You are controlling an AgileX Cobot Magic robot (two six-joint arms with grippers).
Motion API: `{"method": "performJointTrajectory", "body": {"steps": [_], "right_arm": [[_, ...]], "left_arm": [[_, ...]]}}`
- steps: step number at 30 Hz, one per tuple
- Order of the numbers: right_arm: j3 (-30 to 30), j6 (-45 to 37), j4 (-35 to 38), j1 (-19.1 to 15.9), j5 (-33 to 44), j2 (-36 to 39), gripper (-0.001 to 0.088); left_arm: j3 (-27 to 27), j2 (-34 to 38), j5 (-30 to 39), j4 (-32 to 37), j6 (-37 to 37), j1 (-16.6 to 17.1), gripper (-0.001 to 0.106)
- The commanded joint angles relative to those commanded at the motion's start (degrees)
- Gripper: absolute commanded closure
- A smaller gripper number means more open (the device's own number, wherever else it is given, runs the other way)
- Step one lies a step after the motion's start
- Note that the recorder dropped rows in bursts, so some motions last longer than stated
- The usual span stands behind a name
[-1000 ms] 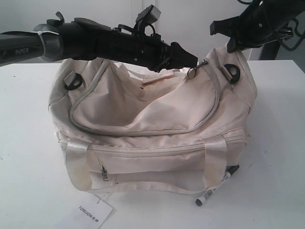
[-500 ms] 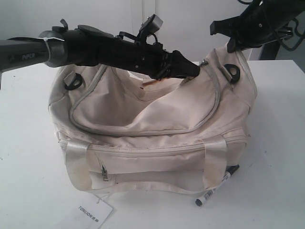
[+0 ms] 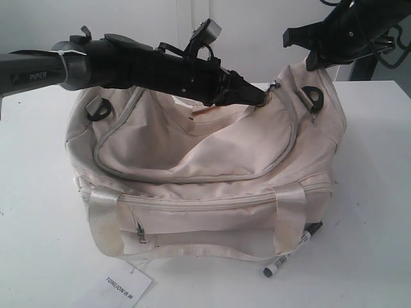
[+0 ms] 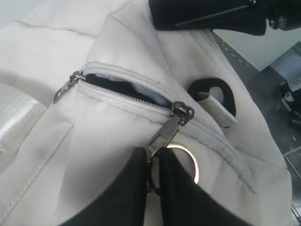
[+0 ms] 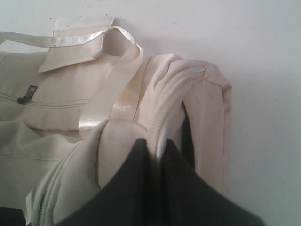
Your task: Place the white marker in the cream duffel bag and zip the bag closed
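Note:
The cream duffel bag (image 3: 199,173) sits in the middle of the white table, its top flap sagging. My left gripper (image 3: 263,97) reaches across the bag's top and is shut on the metal zipper pull (image 4: 165,135), the ring (image 4: 192,162) showing beside its fingertips (image 4: 162,157). Behind that slider the zipper gapes a short way, showing dark lining (image 4: 120,87). At the bag's right end, my right gripper (image 5: 157,146) is shut on a fold of the bag's fabric along the zipper seam (image 5: 164,110). The white marker (image 3: 292,253) lies on the table by the bag's front right corner.
A white paper tag (image 3: 128,285) lies at the bag's front left. Black D-rings (image 3: 316,96) sit at both ends of the bag. Shiny strap handles (image 3: 103,221) hang down the front. The table (image 3: 38,205) extends left and right of the bag.
My left gripper has moved right and a little down to the hanging zipper pull and shut on it. The right arm, bag and marker have not moved.

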Motion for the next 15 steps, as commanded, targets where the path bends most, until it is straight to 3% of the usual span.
{"method": "performJointTrajectory", "body": {"steps": [15], "right_arm": [[0.0,0.0,0.0,0.0,0.0,0.0,0.0868]], "left_arm": [[0.0,-0.6,5.0,-6.6,0.0,0.4,0.105]]}}
